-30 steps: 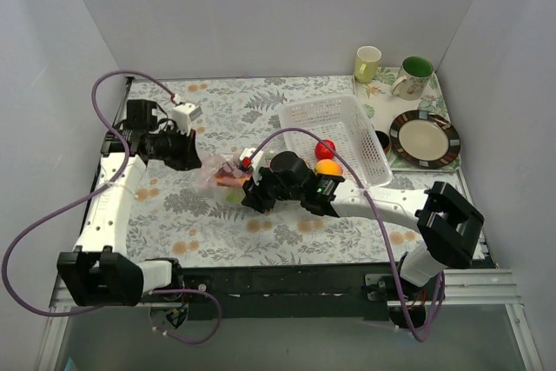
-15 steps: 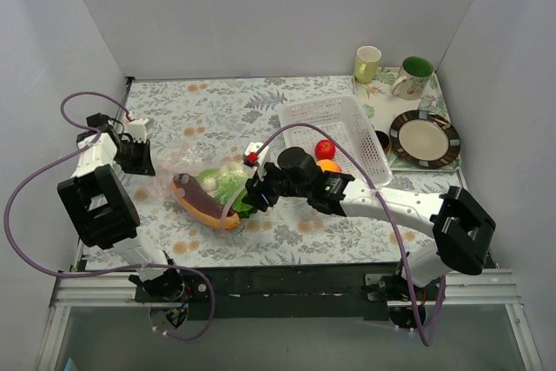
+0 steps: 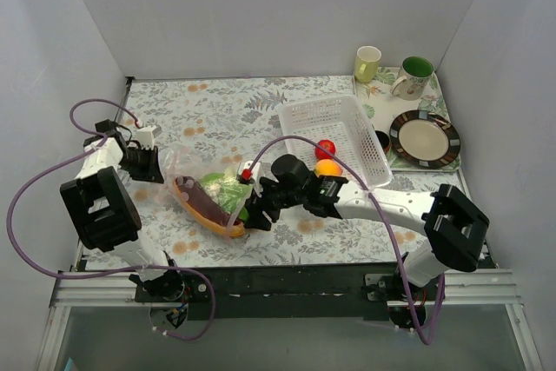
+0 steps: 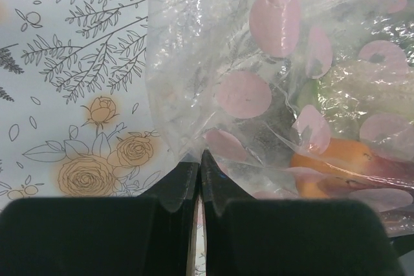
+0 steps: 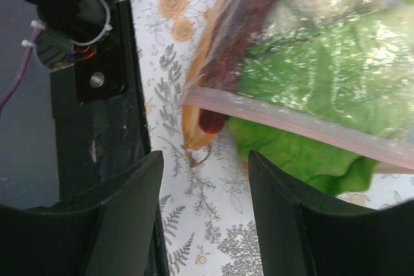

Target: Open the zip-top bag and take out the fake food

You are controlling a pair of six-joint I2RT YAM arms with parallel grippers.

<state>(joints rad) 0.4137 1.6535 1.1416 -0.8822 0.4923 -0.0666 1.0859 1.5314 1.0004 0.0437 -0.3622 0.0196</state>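
The zip-top bag (image 3: 195, 182), clear with pink spots, lies left of the table's centre. It holds leafy green lettuce (image 3: 215, 185) and a long brown-red sausage piece in an orange bun (image 3: 201, 207). My left gripper (image 3: 146, 165) is shut on the bag's far-left corner (image 4: 194, 150). My right gripper (image 3: 254, 215) is open and empty, well above the table at the bag's mouth. In the right wrist view the pink zip strip (image 5: 304, 127) crosses the lettuce (image 5: 310, 75), and the sausage's end (image 5: 202, 126) pokes out past it. A red round piece (image 3: 325, 149) and an orange fruit (image 3: 328, 167) sit at the white basket (image 3: 347, 119).
A leaf-print placemat at the back right carries a yellow mug (image 3: 367, 63), a green-lined mug (image 3: 413, 76) and a striped plate (image 3: 424, 138). The black front rail (image 5: 84, 95) is close to the right gripper. Purple cables loop around both arms.
The left arm has swung out to the left edge, drawing the bag flat. The right gripper has let go and moved toward the near end of the sausage.
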